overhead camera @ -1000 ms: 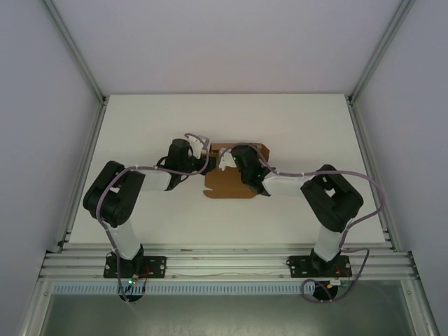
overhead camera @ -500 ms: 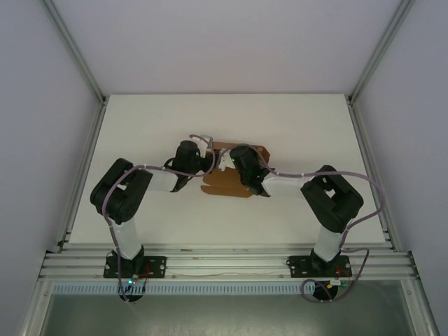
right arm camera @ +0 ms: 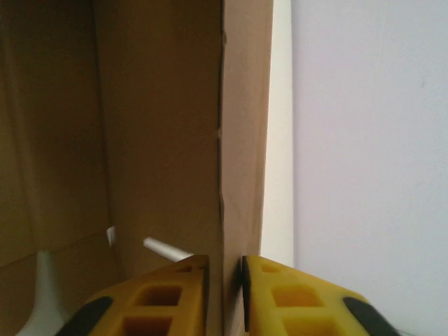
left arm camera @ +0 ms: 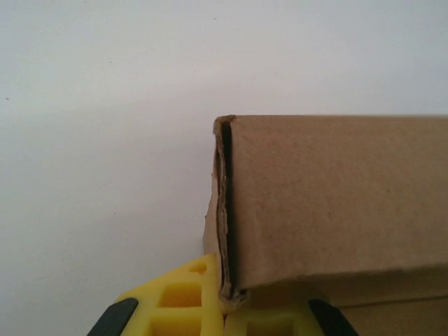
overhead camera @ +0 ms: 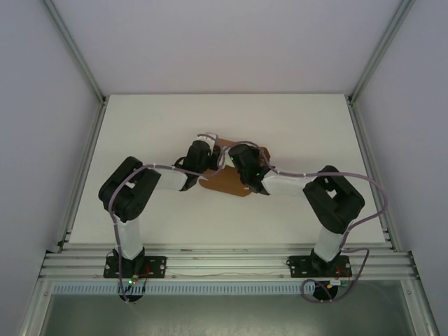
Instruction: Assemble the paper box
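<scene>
Two arms and one workpiece, entered by size. Item 1, table: white, carrying everything below. Item 2, paper box: brown cardboard, partly folded, lying about the table's centre between my two wrists, with a flat rounded flap showing toward 6 o'clock from under them. Item 3, left gripper: reaches in from 8 o'clock to the box's 10 o'clock corner and is clenched on the low end of a doubled wall edge; in its wrist view a raised panel runs off toward 3 o'clock. Item 4, right gripper: reaches in from 4 o'clock and is opening around an upright wall that runs to 12 o'clock in its wrist view, one yellow finger inside the box and the other outside. Item 5, seam at the left-hand corner: the two layers gape slightly and the lower tip looks crumpled. Handling note, my judgement: the step in hand is standing a side wall square while the neighbouring wall is braced. I would let the right hand come away and keep hold with the left. I would swing that edge slowly along its crease, not pull it outward, since thin card this close to a corner will likely buckle. I would let the left go only once the layers lie flush.
</scene>
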`<act>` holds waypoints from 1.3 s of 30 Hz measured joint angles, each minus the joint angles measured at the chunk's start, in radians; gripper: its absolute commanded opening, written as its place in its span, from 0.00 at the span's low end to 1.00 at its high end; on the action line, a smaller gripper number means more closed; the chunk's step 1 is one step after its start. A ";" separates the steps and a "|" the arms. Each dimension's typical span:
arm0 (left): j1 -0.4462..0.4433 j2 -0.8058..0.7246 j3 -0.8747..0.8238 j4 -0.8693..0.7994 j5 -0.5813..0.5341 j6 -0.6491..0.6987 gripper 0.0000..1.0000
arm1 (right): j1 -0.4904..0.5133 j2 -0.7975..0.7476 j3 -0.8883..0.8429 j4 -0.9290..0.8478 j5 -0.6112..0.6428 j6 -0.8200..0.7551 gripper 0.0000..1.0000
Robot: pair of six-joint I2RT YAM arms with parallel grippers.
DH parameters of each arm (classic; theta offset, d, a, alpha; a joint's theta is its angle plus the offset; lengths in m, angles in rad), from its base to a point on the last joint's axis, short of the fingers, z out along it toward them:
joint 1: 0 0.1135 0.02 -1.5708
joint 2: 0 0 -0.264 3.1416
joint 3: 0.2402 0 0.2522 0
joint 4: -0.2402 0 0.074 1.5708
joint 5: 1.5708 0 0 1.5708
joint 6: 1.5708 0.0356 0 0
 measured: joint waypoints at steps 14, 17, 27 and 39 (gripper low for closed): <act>0.001 -0.055 -0.074 0.018 0.217 0.132 0.00 | -0.208 -0.398 0.043 -0.399 -0.558 0.483 0.83; 0.001 -0.074 -0.091 0.012 0.325 0.158 0.00 | -0.281 -0.375 0.114 -0.453 -0.732 0.589 0.81; -0.006 -0.079 -0.087 -0.026 0.422 0.227 0.00 | -0.322 -0.059 0.364 -0.645 -1.057 0.702 0.67; -0.016 -0.065 -0.044 -0.080 0.428 0.252 0.00 | -0.322 0.113 0.442 -0.742 -1.143 0.733 0.57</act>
